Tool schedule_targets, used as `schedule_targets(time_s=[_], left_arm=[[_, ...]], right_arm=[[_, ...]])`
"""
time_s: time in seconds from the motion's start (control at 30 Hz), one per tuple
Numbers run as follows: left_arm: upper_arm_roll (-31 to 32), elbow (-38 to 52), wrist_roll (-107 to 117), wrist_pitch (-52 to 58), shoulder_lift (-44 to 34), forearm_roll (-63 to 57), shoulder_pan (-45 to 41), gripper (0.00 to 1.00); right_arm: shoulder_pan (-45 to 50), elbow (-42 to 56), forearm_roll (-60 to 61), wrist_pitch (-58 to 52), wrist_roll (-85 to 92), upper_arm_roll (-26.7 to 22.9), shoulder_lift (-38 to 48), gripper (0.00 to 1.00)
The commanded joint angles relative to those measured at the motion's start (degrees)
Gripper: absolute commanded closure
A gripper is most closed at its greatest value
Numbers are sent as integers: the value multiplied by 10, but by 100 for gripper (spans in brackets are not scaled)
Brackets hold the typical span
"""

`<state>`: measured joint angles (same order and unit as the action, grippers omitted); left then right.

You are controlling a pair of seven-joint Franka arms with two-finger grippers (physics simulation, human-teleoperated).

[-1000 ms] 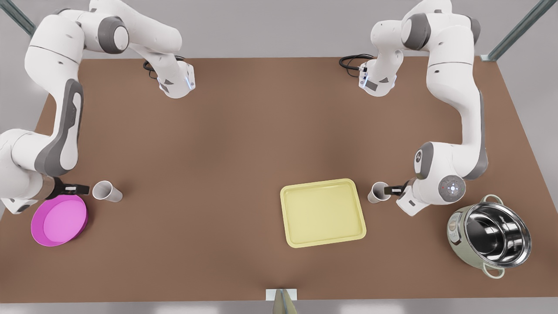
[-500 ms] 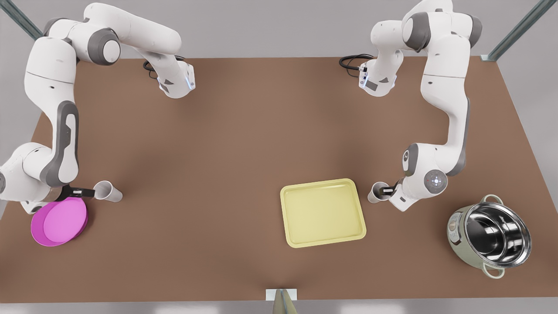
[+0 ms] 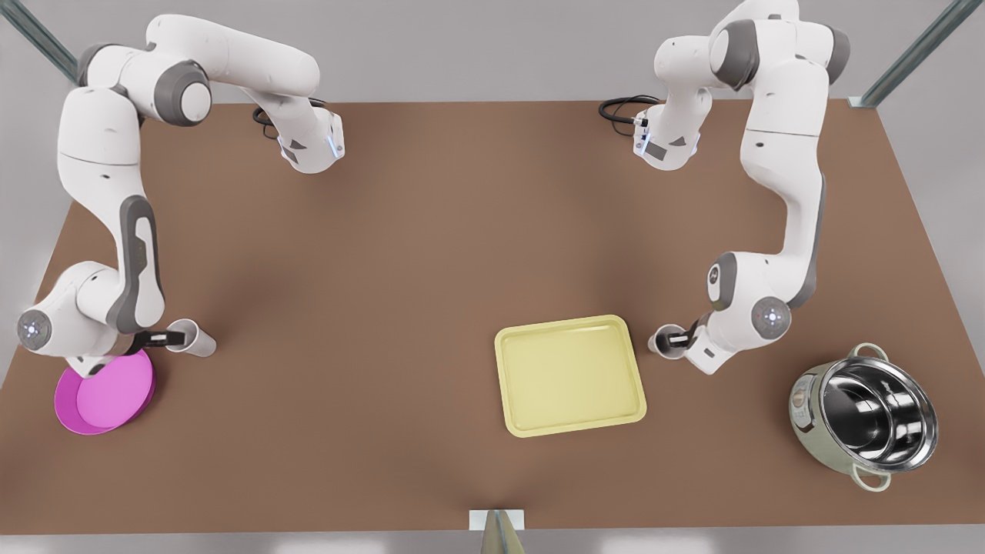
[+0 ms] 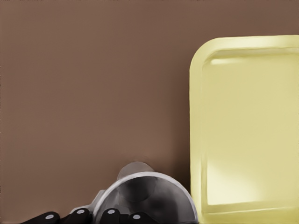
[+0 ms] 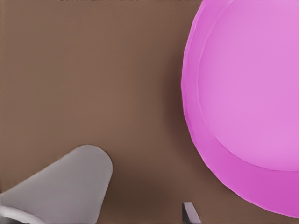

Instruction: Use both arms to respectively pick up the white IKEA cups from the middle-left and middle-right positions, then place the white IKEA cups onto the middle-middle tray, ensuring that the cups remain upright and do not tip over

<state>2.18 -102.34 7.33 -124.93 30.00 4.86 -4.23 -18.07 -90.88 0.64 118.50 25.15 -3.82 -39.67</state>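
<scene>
Left end effector (image 3: 674, 336) at rim of cup (image 3: 663, 342) beside tray (image 3: 569, 375); right end effector (image 3: 168, 337) at second cup (image 3: 192, 340) near magenta plate (image 3: 104, 391). Finger spread: cannot tell for either.

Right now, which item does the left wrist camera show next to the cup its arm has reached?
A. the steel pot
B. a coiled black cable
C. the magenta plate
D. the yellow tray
D. In the left wrist view the pale yellow tray lies just beside the white cup, which sits at the left gripper.
</scene>
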Motion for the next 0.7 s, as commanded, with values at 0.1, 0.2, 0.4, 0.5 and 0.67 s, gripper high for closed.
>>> schedule_targets(time_s=[0.1, 0.2, 0.4, 0.5, 0.67], left_arm=[[10, 20, 14, 26, -13, 0, -4, 79], [63, 109, 105, 24, 14, 1, -4, 79], [76, 192, 186, 20, 95, -5, -59, 79], [76, 192, 209, 19, 110, -29, -64, 79], [76, 191, 209, 5, 128, -29, -63, 45]], right_arm=[[12, 17, -1, -8, 75, 0, -1, 78], [30, 30, -1, -33, 75, 0, 9, 79], [38, 73, 41, -64, 101, 58, 20, 79], [80, 110, 116, -59, 92, 86, 1, 79], [223, 164, 193, -56, -104, 86, -25, 79]])
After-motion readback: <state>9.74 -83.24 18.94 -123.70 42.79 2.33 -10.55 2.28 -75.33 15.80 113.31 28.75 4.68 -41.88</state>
